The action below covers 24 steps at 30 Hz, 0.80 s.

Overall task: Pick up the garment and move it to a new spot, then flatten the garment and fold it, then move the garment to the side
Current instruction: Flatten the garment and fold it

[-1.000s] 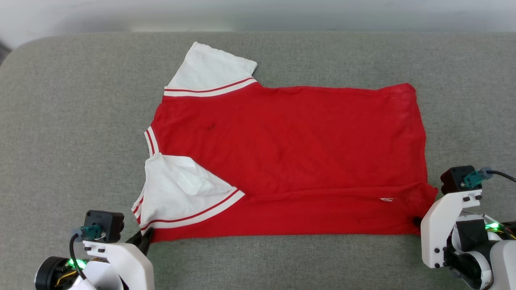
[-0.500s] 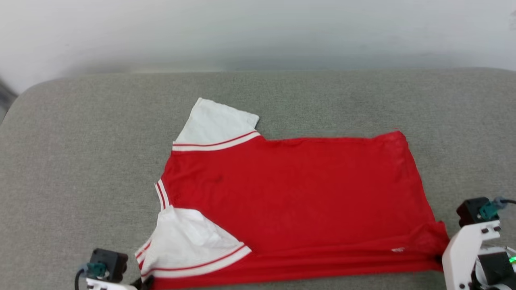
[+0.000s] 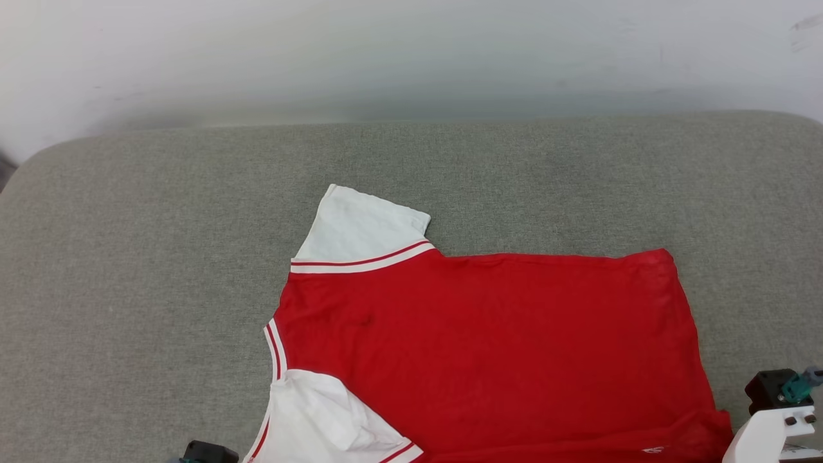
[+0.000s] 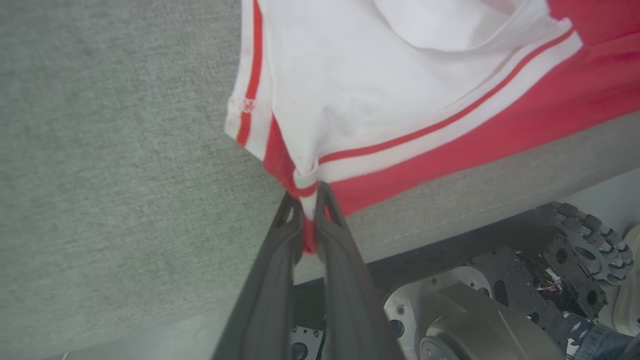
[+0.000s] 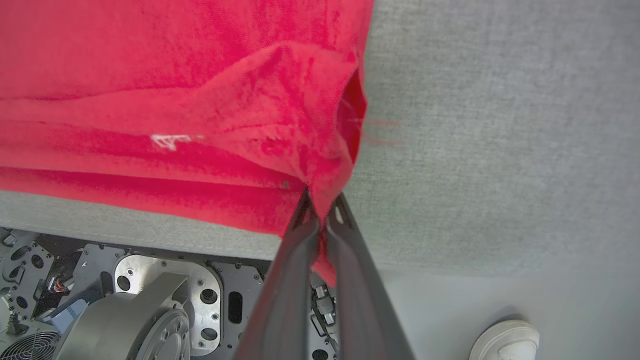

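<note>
Grey fabric-covered worktop (image 3: 161, 257) carrying a red shirt (image 3: 488, 347) with white sleeves, spread flat along the near edge, right of middle, sleeves to the left. The left jaws are pinched tight on the striped corner below the near sleeve; the right jaws are pinched tight on the near hem corner. A white mark (image 5: 167, 141) by the hem and a red mark (image 4: 247, 105) on the sleeve trim are too small to read.

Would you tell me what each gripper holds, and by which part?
Both hold the garment. Jaws of the left gripper pinch the near corner at the white sleeve; those of the right gripper pinch the near hem corner.
</note>
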Motion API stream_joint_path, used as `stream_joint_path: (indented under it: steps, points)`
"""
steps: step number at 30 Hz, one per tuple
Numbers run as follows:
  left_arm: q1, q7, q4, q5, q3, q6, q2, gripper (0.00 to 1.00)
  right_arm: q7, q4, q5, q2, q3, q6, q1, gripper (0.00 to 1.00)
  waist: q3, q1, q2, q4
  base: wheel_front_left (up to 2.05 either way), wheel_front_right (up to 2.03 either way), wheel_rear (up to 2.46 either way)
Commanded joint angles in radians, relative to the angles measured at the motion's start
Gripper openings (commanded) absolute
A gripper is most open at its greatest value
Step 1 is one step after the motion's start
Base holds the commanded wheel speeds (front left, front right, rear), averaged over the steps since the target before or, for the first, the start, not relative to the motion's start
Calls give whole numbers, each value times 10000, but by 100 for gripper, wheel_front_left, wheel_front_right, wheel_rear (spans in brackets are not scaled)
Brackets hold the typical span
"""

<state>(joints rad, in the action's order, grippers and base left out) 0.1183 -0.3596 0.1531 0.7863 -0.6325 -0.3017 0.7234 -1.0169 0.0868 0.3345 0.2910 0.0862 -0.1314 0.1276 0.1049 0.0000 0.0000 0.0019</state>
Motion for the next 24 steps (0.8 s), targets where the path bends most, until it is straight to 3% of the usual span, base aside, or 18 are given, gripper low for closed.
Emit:
stream_joint_path:
  steps: [1,2,3,4,9,15,16,17,18,24]
  points:
    - [-58,-15,-139,15,19,29,18,0,81,-95,-1,-29,6,14,32,0,2,0,0,0,0,0,0]
    - [-82,-19,-231,43,-3,82,-13,15,189,-146,79,-52,-63,14,-40,0,7,0,0,-2,0,0,0]
    - [-104,3,-315,60,-19,103,-42,53,361,-178,74,0,-94,13,-134,88,7,0,0,-3,0,0,0]
    - [-126,31,-407,55,-19,102,-67,100,474,-261,55,65,-120,13,-172,100,4,0,0,-3,0,0,0]
    - [-313,360,-542,-36,148,66,-185,100,981,-422,156,274,-315,11,-351,100,-136,0,0,-17,0,0,0]
    - [-680,1837,-372,-323,623,290,-462,100,1861,-228,329,214,-223,11,-662,100,-323,0,0,-63,0,0,0]
    - [-863,2642,-516,-691,844,271,-480,100,2453,-144,305,180,-221,10,-823,100,-382,0,0,-100,0,0,0]
    - [-863,2642,-516,-691,844,271,-480,100,2453,-144,305,180,-221,10,-823,100,-382,0,0,-100,0,0,0]
    - [-1021,3508,-587,-912,1057,275,-711,100,3106,-12,443,84,-232,10,-992,100,-435,0,0,-128,0,0,0]
    - [-1346,5773,-763,-1210,1704,524,-1297,100,5423,459,483,-27,-373,10,-1384,100,-495,0,0,-211,0,0,0]
